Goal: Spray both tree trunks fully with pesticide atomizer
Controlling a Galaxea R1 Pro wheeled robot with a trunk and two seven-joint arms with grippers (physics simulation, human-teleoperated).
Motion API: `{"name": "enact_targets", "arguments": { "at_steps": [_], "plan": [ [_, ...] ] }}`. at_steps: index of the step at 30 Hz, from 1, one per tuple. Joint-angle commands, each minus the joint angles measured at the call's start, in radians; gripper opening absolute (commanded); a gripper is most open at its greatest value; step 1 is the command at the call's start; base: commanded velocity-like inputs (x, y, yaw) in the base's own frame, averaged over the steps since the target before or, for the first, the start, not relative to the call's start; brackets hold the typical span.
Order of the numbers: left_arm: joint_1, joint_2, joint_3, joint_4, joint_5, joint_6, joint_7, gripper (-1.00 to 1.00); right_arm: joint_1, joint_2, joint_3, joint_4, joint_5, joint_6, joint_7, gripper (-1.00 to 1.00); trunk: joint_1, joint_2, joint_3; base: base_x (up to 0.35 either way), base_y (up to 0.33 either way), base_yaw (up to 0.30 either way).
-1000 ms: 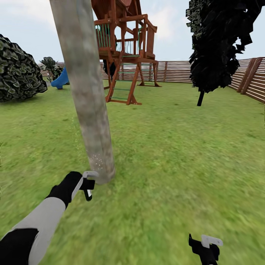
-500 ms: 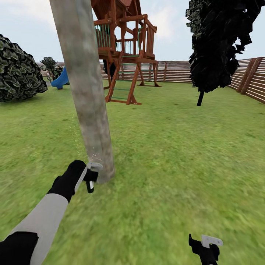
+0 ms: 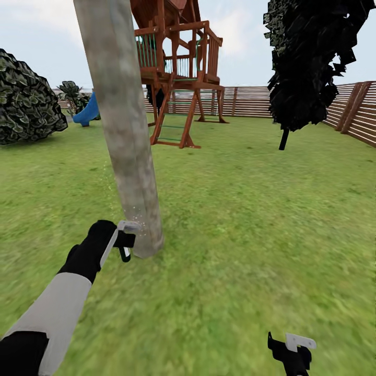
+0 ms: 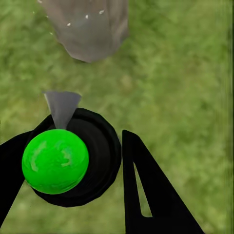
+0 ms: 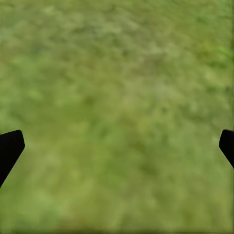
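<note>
A thick pale grey-beige tree trunk stands on the grass lawn, leaning slightly. My left gripper is shut on the pesticide atomizer, and the gripper's pale grey part almost touches the trunk near its base. Fine white specks dot the bark just above that part. In the left wrist view the atomizer is a green-topped black round body between my black fingers, its grey nozzle aimed at the trunk base. My right gripper hangs open low on the right, over bare grass.
A wooden play tower with a blue slide stands behind the trunk. A dark bush is at the left and a thin black-trunked tree at the right. A brown slat fence borders the lawn.
My left arm has reached forward and up along the trunk's base with the atomizer. The white specks on the bark now sit a little higher. The right arm has not moved.
</note>
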Motion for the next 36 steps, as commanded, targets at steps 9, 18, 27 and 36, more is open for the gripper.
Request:
{"name": "enact_targets", "arguments": {
  "at_steps": [9,18,27,36],
  "plan": [
    [-0.001,-0.003,0.000,0.002,-0.003,0.000,-0.001,-1.00,0.000,0.000,0.000,0.000,0.000,0.000,0.000,1.00,0.000,0.000,0.000,0.146,0.000,-0.037],
    [0.015,0.134,0.007,0.004,-0.004,0.001,-0.012,-1.00,0.000,-0.002,0.000,0.000,0.000,0.000,0.000,1.00,0.000,0.000,0.000,0.114,0.000,-0.089],
    [0.005,0.074,0.004,0.004,0.004,0.014,-0.014,-1.00,0.000,-0.002,0.000,0.000,0.000,0.000,0.000,1.00,0.000,0.000,0.000,0.000,0.000,0.000],
    [0.003,0.062,-0.001,0.001,0.004,0.014,-0.093,-1.00,0.000,-0.002,0.000,0.000,0.000,0.000,0.000,1.00,0.000,0.000,0.000,0.129,0.000,0.000]
  ]
}}
